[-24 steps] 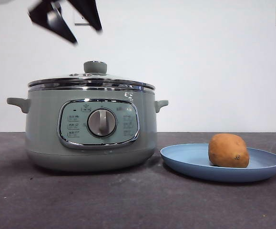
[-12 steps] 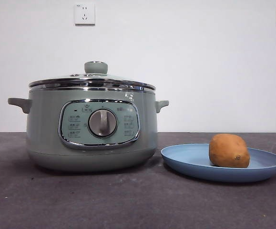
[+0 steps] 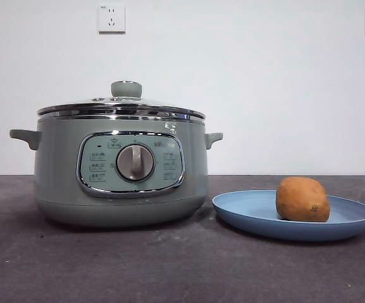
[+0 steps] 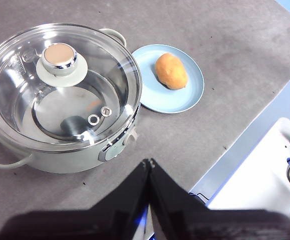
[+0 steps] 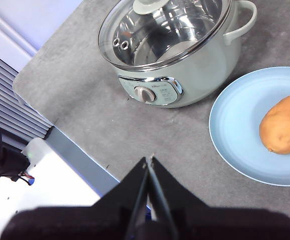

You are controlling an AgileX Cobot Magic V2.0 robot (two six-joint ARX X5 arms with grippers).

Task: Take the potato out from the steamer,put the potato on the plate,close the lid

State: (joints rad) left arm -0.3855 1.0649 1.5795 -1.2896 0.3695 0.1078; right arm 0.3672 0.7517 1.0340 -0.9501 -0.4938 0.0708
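Note:
The sage-green steamer (image 3: 120,170) stands on the dark table at the left, with the glass lid (image 3: 121,107) seated on its rim. The orange-brown potato (image 3: 302,199) lies on the light-blue plate (image 3: 251,211) to its right. The left wrist view shows the lid (image 4: 59,85), potato (image 4: 171,71) and plate (image 4: 185,97) from high up. The right wrist view shows the steamer (image 5: 175,65), plate (image 5: 235,130) and potato (image 5: 284,125). My left gripper (image 4: 149,162) is shut and empty, raised clear of the pot. My right gripper (image 5: 148,160) is shut and empty, raised near the table's front edge.
Two wall sockets (image 3: 111,17) sit on the white wall behind. The table's edge and white equipment (image 4: 265,185) show beyond it in the left wrist view, and a white box (image 5: 39,185) shows off the edge in the right wrist view.
One second ago a black gripper hung above the lid at the top left of the front view. It has risen out of that view. Pot, lid, plate and potato have not moved.

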